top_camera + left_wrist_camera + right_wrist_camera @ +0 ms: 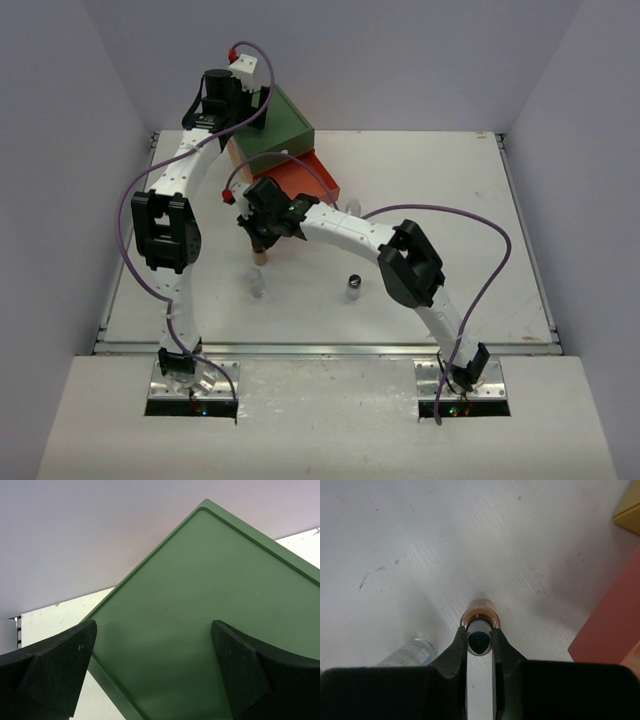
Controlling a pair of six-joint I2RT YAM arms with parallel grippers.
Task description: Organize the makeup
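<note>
My right gripper is shut on the dark cap of a tan bottle, which stands upright under it on the white table. In the right wrist view the fingers clamp the cap from both sides, and the tan bottle shows just beyond my right gripper. A small clear jar lies close in front of it and also shows in the right wrist view. A black-capped jar stands further right. My left gripper is open and empty over the green top of the drawer chest.
The drawer chest stands at the back left, with its orange drawer pulled out toward the right gripper. The orange drawer and a yellow corner lie behind the bottle. Walls enclose the table.
</note>
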